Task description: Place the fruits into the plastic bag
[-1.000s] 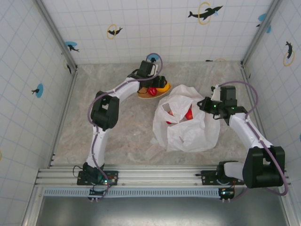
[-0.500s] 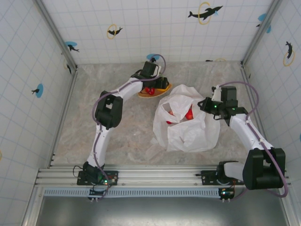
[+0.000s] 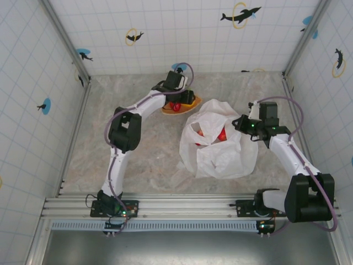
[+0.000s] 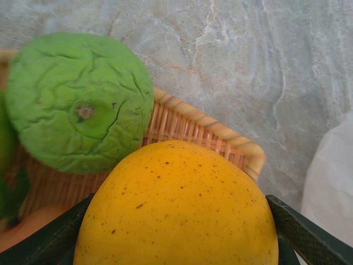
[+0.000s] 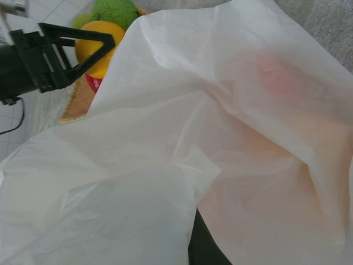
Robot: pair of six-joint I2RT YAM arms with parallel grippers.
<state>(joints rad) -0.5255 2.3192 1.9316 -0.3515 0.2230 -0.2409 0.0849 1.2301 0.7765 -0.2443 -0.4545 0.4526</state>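
The plastic bag (image 3: 220, 152) lies crumpled at centre right, mouth facing left, with red fruits (image 3: 222, 134) inside. More fruits sit on the wicker plate (image 3: 190, 103) behind it. My left gripper (image 3: 185, 99) is down over that plate. In the left wrist view its open gripper (image 4: 177, 232) straddles a speckled yellow-orange fruit (image 4: 176, 210), fingers (image 4: 309, 237) close against its sides. The fruit still rests on the plate (image 4: 198, 130) beside a wrinkled green fruit (image 4: 80, 102). My right gripper (image 3: 241, 122) is shut on the bag's right rim, its jaws hidden under film (image 5: 165, 138).
White tiled walls enclose the marble table on three sides. A red fruit (image 3: 175, 106) shows at the plate's near edge. The bag's film (image 4: 333, 182) reaches to just right of the plate. Bare marble lies left of the bag and plate.
The left gripper's jaws have narrowed around the yellow-orange fruit and the wrist has shifted slightly over the plate. The right arm and the bag have not moved.
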